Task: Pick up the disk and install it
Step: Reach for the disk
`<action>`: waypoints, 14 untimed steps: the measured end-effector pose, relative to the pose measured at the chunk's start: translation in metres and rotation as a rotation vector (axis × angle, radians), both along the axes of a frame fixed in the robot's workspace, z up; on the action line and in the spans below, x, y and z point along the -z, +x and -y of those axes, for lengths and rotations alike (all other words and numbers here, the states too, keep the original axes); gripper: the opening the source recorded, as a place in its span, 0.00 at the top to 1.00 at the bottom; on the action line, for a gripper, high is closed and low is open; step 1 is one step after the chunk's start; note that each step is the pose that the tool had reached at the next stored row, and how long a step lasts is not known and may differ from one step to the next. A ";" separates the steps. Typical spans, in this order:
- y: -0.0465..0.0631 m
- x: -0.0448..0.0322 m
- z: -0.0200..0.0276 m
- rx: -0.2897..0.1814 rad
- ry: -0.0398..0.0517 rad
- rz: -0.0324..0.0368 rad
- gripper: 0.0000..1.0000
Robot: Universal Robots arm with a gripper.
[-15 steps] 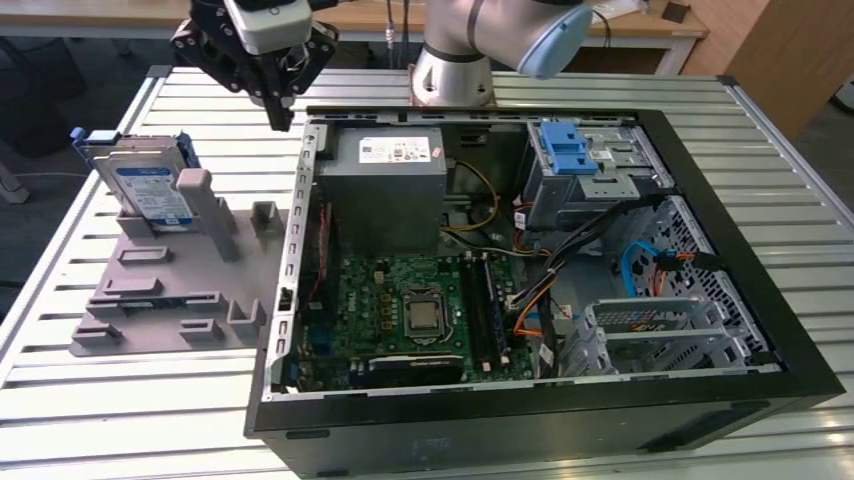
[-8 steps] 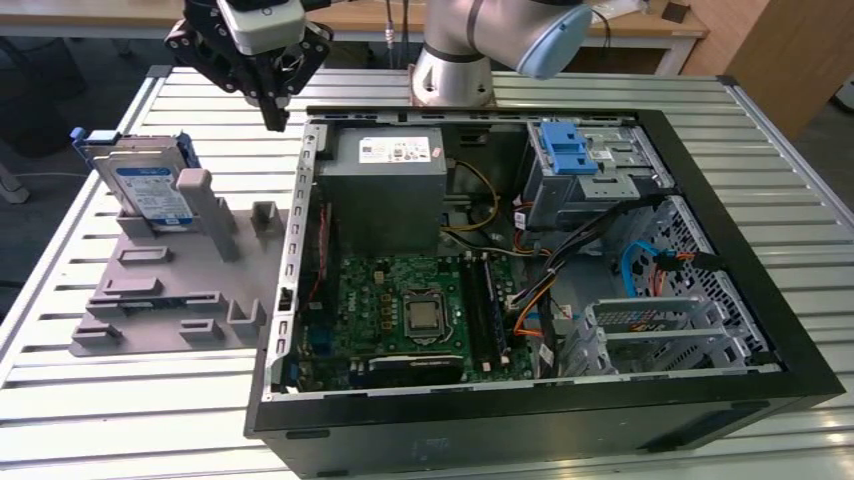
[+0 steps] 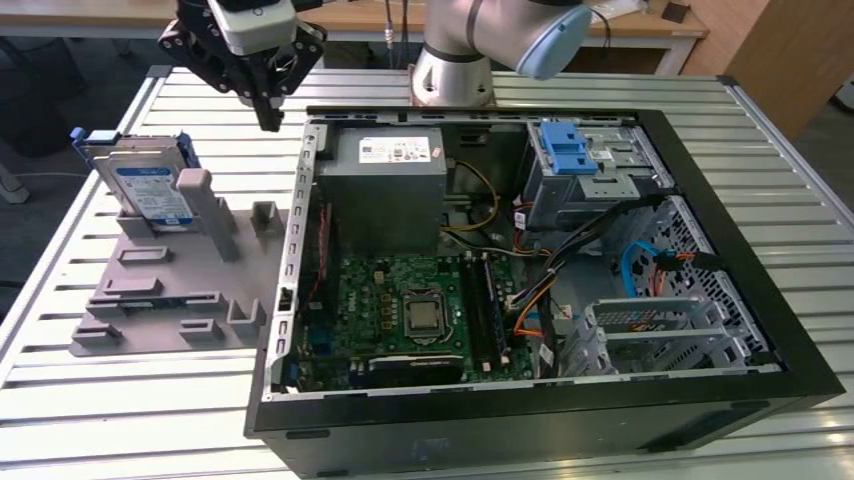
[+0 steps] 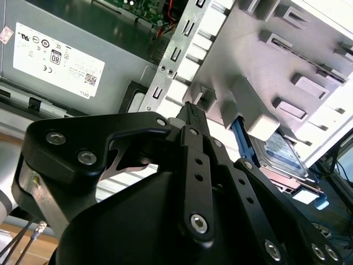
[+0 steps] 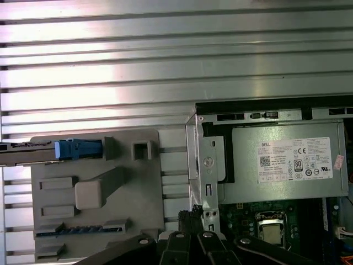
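The black claw (image 3: 271, 120) hangs clenched on nothing above the slatted aluminium counter (image 3: 80, 410). Below it and toward the exterior view's left, well apart from its tips, the flat silver disk (image 3: 140, 185), with a blue-and-white label and a blue plastic carrier, stands on edge in a grey plastic holder (image 3: 160, 300). On the claw's other side lies an open black computer case (image 3: 534, 420). Nearest the claw inside it is a grey metal box (image 3: 387, 190) bearing 1 white printed sticker. Farther off is a grey metal cage (image 3: 577, 150) with a blue latch.
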State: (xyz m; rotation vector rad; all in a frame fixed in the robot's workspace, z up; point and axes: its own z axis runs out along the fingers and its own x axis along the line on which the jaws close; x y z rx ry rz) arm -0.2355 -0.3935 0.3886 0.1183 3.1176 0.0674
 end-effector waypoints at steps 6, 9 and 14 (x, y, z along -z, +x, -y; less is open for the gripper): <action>-0.004 0.0004 -0.0002 0.000 0.0001 -0.0005 0.89; -0.006 0.0005 -0.0002 0.000 0.0001 -0.0009 0.89; -0.009 0.0008 -0.0004 0.000 0.0000 -0.0017 0.89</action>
